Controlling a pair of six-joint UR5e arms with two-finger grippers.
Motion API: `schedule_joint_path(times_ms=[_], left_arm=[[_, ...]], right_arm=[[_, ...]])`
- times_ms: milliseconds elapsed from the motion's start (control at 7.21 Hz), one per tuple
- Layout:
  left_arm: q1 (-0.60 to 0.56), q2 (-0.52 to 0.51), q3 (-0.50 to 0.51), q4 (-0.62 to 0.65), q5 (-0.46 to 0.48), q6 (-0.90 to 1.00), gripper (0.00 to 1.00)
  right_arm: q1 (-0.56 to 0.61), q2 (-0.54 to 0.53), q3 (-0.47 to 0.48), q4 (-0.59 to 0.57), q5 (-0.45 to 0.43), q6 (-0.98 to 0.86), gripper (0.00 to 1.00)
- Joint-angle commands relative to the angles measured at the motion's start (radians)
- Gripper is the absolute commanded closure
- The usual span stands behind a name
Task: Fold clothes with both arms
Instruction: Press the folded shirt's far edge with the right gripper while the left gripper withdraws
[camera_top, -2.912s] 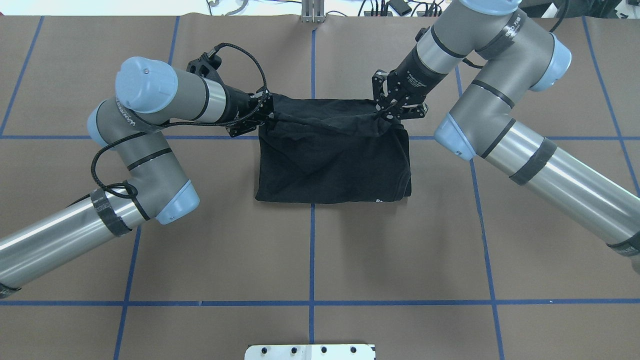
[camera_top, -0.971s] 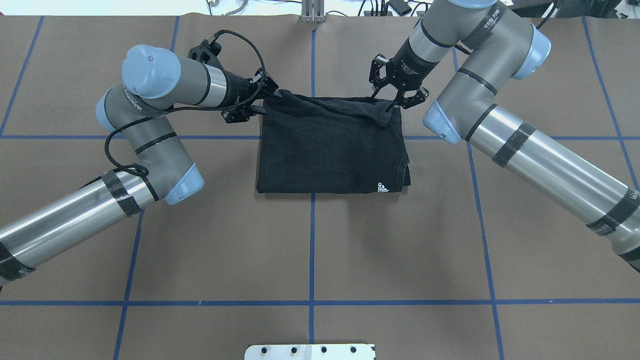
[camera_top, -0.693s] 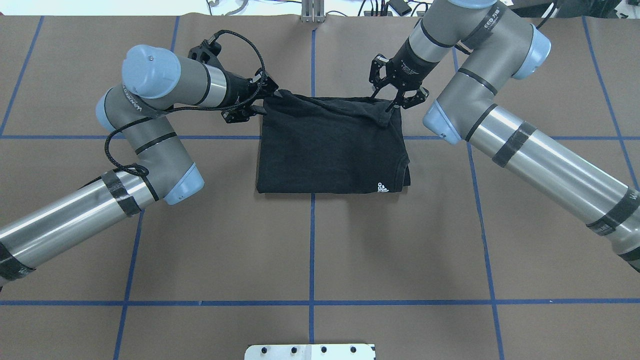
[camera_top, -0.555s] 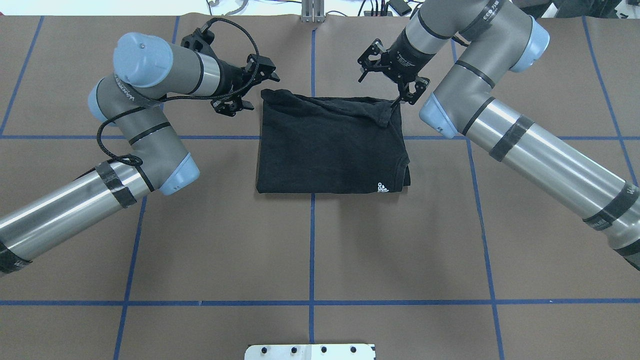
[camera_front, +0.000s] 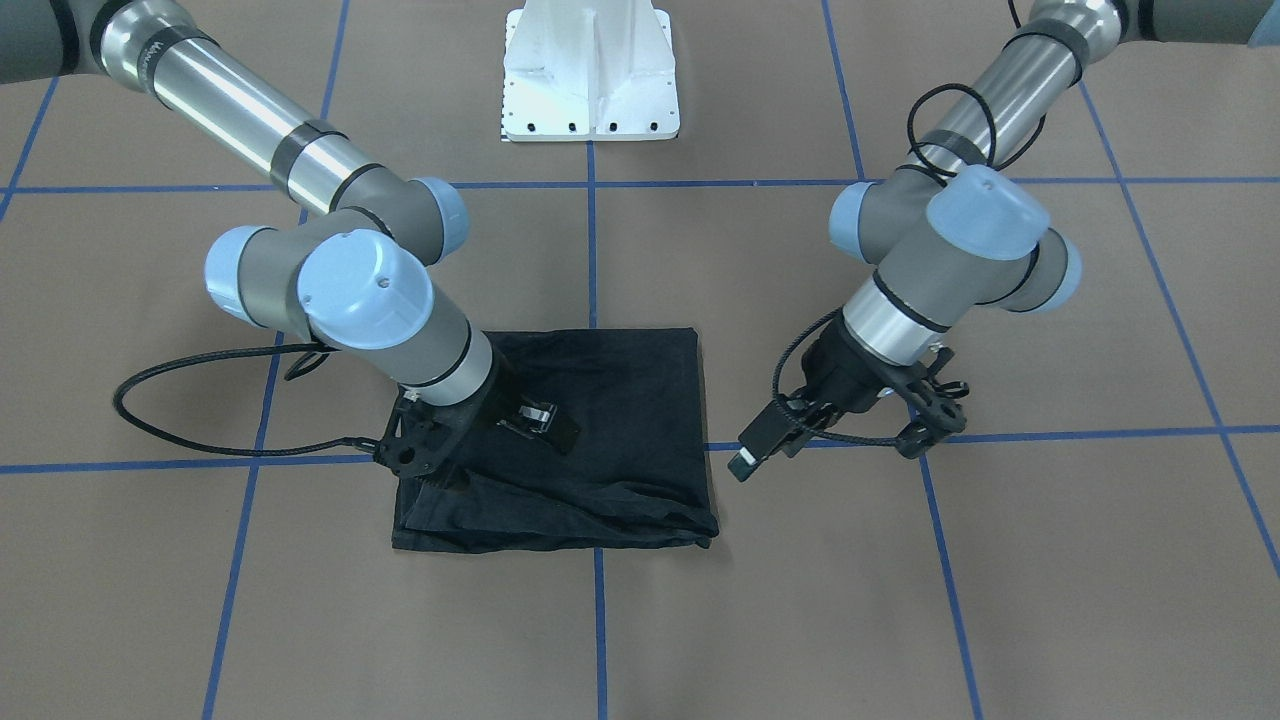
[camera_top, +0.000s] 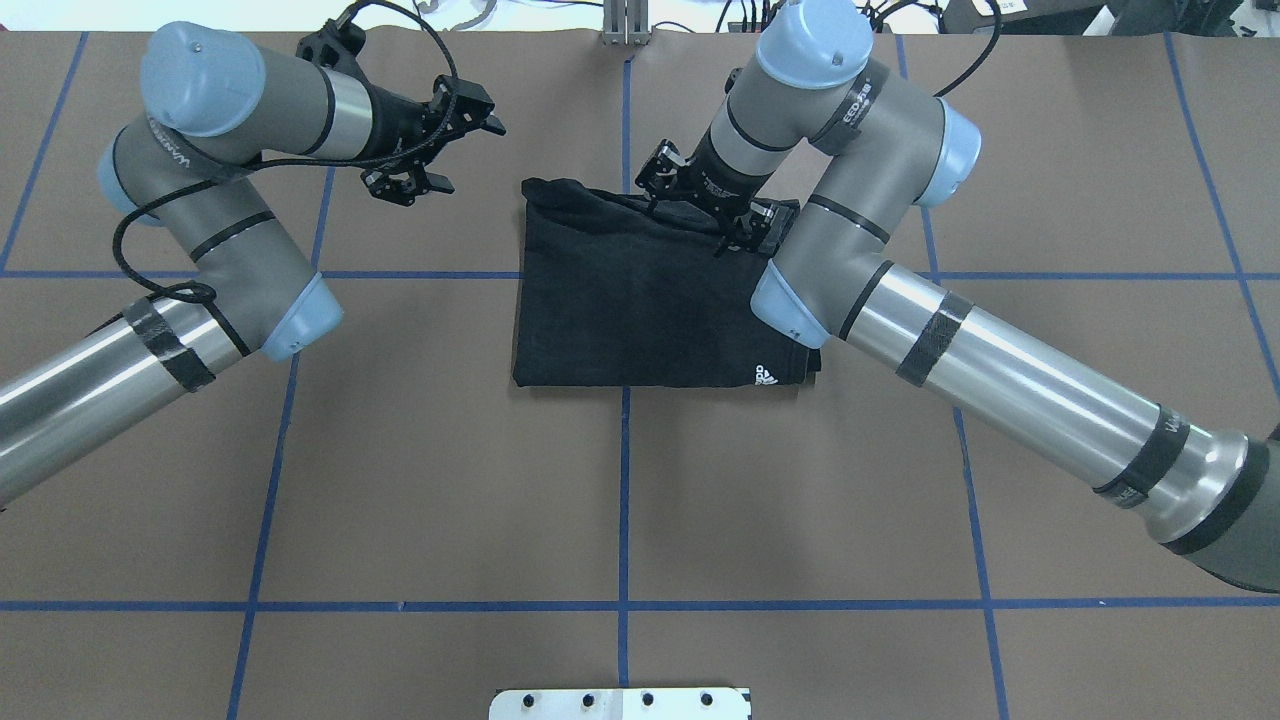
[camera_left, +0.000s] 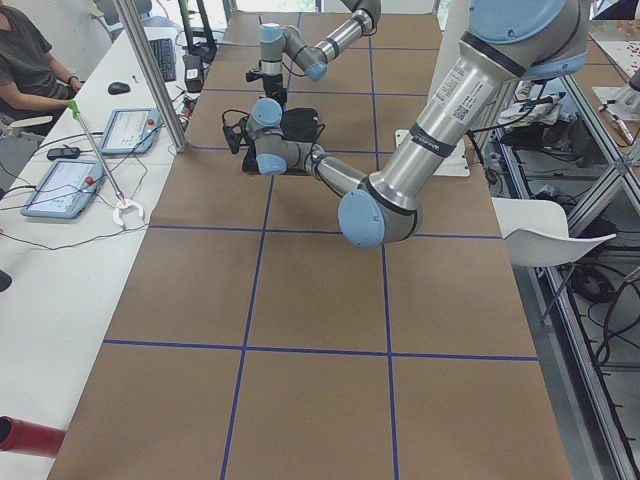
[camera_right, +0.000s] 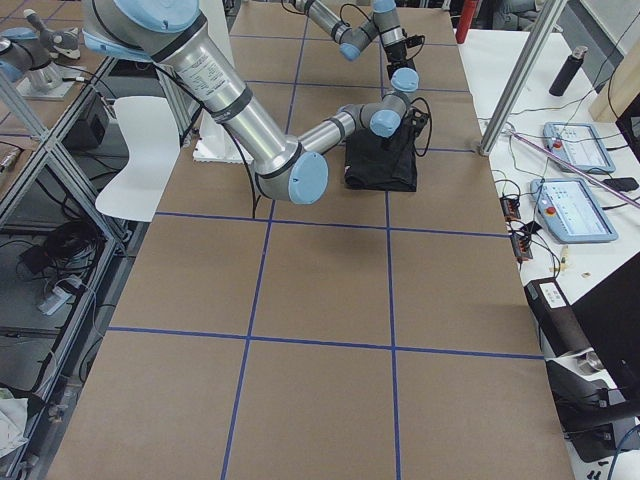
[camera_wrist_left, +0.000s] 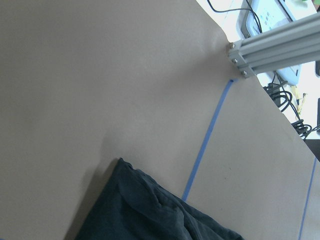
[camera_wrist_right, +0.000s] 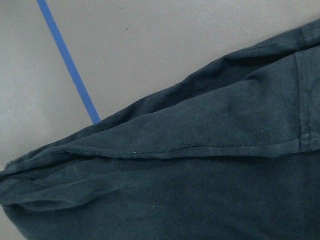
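The right hand hangs with its two fingers spread apart and nothing between them, low over the far edge of the black T-shirt; whether its fingertips touch the cloth cannot be told. Its wrist camera looks closely at layered, rumpled folds of black fabric beside a strip of blue tape. The left hand is likewise spread wide and empty, held above bare desk just off the shirt's far left corner and apart from it. The T-shirt lies flat on the brown paper-covered desk, folded into a rough rectangle across the centre tape line, with a small white logo at its near right corner, partly under the right arm's elbow.
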Motion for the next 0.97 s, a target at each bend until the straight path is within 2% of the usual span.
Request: schedule_joint_path(times_ms=[0, 277, 832], left_arm=[[-0.015, 0.064, -0.100, 0.059, -0.006, 0.027, 0.00], [-0.012, 0.095, -0.119, 0.067, -0.002, 0.061, 0.00], [-0.007, 0.098, -0.119, 0.067, -0.002, 0.061, 0.00]], right_arm=[[-0.019, 0.002, -0.031, -0.069, -0.045, -0.142, 0.00], [-0.005, 0.002, -0.048, -0.097, -0.059, -0.199, 0.00], [0.050, 0.000, -0.151, -0.094, -0.091, -0.317, 0.00]])
